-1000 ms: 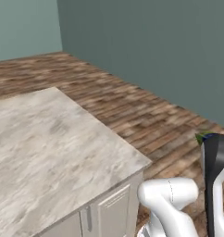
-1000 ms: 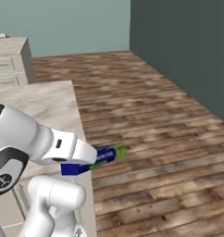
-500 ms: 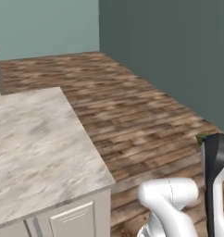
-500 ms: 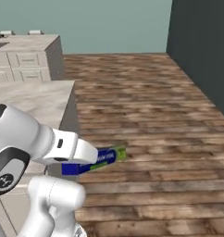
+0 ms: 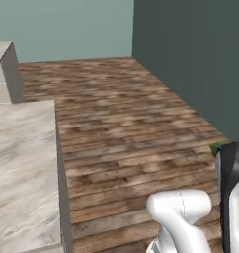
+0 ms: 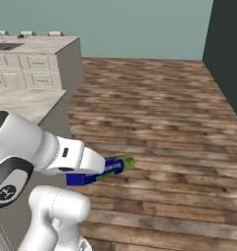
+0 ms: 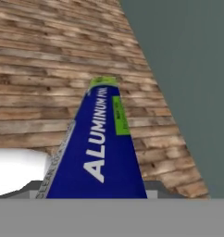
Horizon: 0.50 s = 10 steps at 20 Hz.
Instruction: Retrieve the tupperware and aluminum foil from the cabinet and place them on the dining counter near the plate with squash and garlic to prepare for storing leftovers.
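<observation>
My gripper is shut on the aluminum foil, a long dark blue carton with a green end. It juts out level past the white forearm, above the wooden floor. In the hand view the aluminum foil runs away from the hand, white lettering up, and the finger tips show on both sides of it. Its green tip peeks out beside the dark hand in the left base view. The dining counter, with its pale marbled top, lies to my left, and a corner of the dining counter shows behind the arm. The tupperware, cabinet and plate are out of view.
Wall counters with cream drawers stand at the far left. A dark teal wall closes the right side and a paler teal wall the back. Wood plank floor stretches between them.
The whole scene has shifted: the base is turning, so the counter slides left and more of the wall counters comes into view. The foil stays in the gripper as before.
</observation>
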Tool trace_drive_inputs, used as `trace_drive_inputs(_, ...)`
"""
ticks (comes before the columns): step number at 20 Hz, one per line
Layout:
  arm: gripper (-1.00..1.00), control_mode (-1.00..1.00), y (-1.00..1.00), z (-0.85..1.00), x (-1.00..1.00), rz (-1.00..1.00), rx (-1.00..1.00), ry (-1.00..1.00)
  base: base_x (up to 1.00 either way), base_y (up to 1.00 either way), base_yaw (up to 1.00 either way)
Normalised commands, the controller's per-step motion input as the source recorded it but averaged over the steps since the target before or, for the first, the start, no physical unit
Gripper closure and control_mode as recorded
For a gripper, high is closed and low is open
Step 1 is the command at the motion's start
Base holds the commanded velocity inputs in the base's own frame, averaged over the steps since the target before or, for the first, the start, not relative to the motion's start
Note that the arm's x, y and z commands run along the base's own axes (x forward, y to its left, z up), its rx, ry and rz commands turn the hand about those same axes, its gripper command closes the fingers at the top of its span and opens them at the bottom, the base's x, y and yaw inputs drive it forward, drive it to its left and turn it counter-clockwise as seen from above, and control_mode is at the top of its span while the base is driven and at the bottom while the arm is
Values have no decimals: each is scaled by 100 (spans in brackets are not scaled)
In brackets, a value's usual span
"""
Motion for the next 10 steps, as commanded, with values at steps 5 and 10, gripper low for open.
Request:
trace_drive_inputs(5,100,100,0,0,0,0,0,0,100,-67,34)
trace_drive_inputs(10,100,100,0,0,0,0,0,0,100,-57,32)
